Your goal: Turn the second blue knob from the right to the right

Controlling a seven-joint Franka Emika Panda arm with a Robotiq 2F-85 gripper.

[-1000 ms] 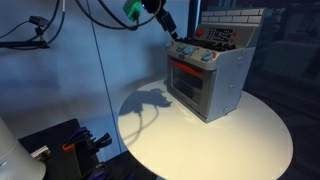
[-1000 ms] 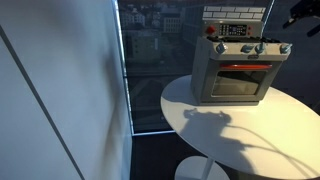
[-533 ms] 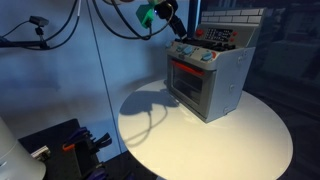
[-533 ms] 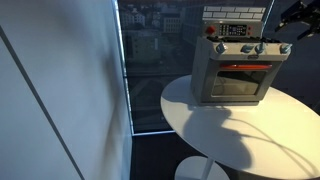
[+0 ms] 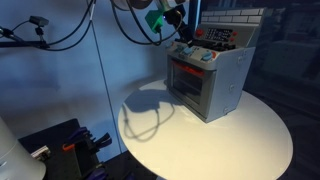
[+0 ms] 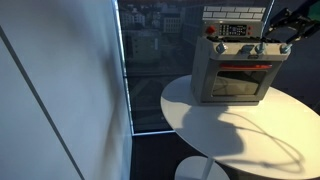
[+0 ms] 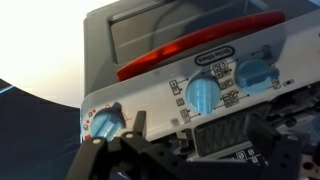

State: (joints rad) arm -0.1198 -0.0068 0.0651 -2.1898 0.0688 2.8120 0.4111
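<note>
Logo (image 7: pixel 215 56) — unreadable — beside blue knob (image 7: pixel 203 95)

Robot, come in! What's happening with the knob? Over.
Gripper hovering by toy oven, jaws open, empty. Second blue knob from right not gripped. Nothing blocking.

Dim bluish light throws looping shadows across the table (image 5: pixel 250 140); wrist view soft.

Before oven (image 5: pixel 195 85): open air over the bench (image 5: pixel 240 140); I can come in.
Knobs (image 7: pixel 203 95): apart, with gaps between them.
Handle (image 7: pixel 185 50): juts out just beside the knob row.
Back panel (image 6: pixel 236 13): walls off the rear.
</note>
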